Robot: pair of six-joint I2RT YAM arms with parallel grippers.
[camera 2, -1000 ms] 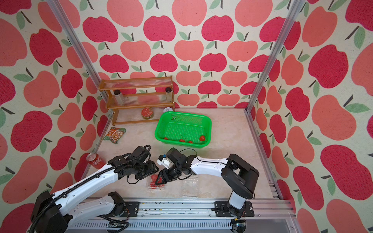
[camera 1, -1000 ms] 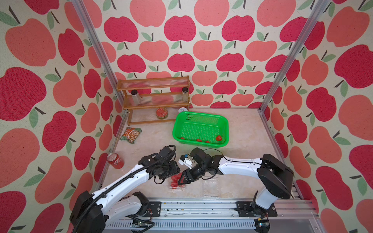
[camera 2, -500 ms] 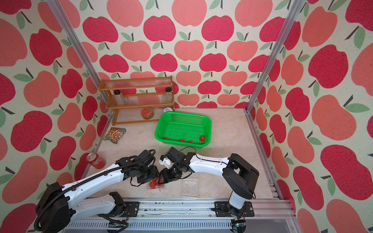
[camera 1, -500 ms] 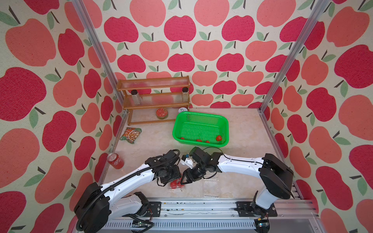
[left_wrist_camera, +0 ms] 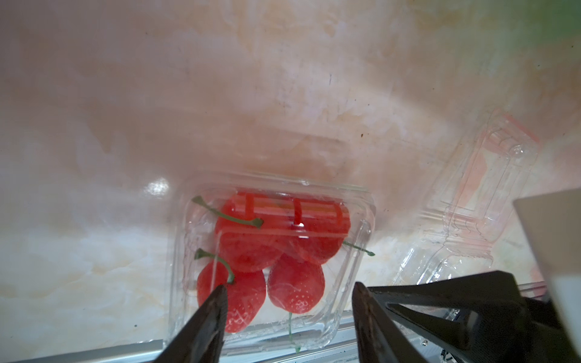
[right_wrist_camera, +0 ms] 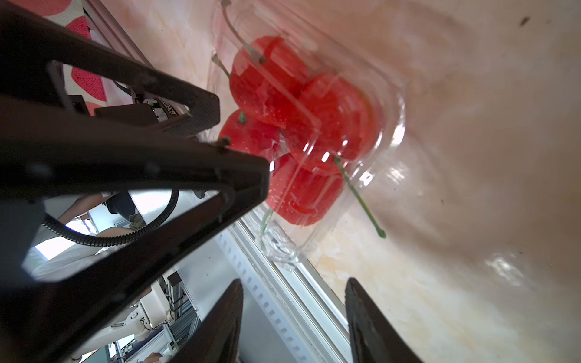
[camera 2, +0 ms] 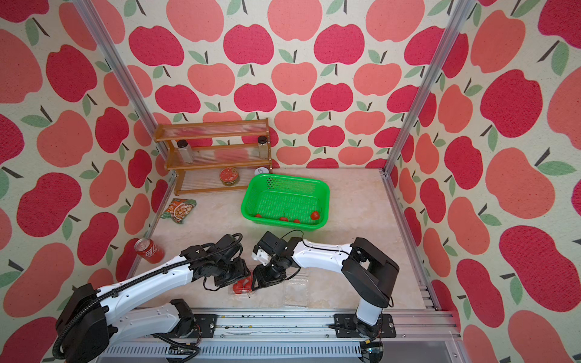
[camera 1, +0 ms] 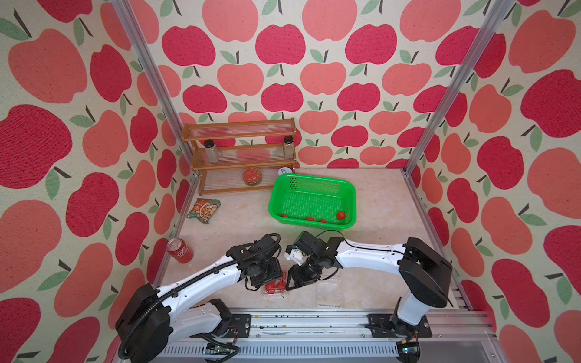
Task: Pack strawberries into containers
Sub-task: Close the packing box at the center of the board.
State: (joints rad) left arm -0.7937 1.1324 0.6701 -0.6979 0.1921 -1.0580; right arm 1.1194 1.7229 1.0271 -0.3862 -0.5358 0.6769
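Observation:
A clear container (left_wrist_camera: 361,251) lies near the table's front edge with several strawberries (left_wrist_camera: 295,283) inside and its lid down over them. One green stem pokes out at its side. In both top views it shows as a red patch (camera 1: 274,287) (camera 2: 242,286) between the two arms. My left gripper (left_wrist_camera: 289,287) hangs open just above the box's near end, fingers astride the berries. My right gripper (right_wrist_camera: 294,281) is open and empty beside the same box (right_wrist_camera: 390,125), over the table top. More strawberries (camera 1: 340,215) lie in the green basket (camera 1: 311,184).
A second clear container (camera 1: 328,287) (left_wrist_camera: 478,188) lies open and empty just right of the filled one. A red soda can (camera 1: 179,250) stands at the left, a snack packet (camera 1: 203,211) behind it. The wooden rack (camera 1: 240,157) holds jars and a red-topped tin.
My left gripper has come forward and down over the filled container. The right gripper's jaws have narrowed a little and it has come down a little and turned.

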